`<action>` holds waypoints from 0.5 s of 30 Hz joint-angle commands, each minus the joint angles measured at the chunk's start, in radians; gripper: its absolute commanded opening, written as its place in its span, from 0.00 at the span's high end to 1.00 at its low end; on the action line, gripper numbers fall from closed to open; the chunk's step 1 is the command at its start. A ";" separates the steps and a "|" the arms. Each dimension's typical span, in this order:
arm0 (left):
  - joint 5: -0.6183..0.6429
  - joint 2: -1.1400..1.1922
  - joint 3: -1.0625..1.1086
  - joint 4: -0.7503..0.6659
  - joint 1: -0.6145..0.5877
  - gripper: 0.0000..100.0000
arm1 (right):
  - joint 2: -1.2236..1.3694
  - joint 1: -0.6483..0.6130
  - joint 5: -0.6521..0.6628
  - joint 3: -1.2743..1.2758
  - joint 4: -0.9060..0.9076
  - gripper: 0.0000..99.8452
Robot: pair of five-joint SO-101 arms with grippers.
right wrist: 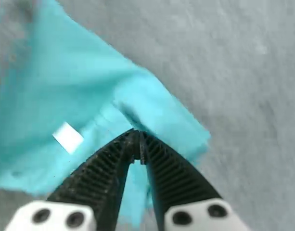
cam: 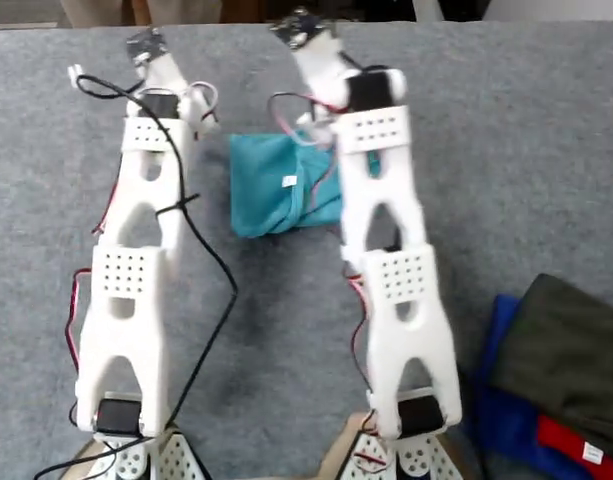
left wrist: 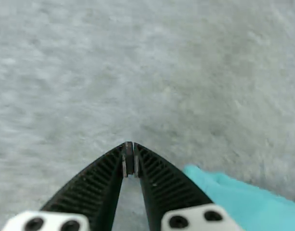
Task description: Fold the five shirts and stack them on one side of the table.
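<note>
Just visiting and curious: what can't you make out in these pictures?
1. High view: the teal shirt is partly hidden beneath the right arm.
2. High view: the shirt pile is cut off by the picture's corner, so its count is unclear.
3. Right wrist view: the right gripper is shut over the teal shirt; whether it pinches cloth is unclear.
</note>
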 commanded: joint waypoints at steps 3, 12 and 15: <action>0.021 0.001 -0.012 0.003 -0.021 0.98 | 0.050 -0.050 -0.005 0.071 -0.124 0.99; 0.018 0.002 -0.012 -0.003 -0.018 0.98 | 0.124 -0.064 0.003 0.076 -0.124 0.99; 0.017 0.004 -0.012 -0.003 -0.018 0.98 | 0.128 -0.062 0.037 0.076 -0.081 0.99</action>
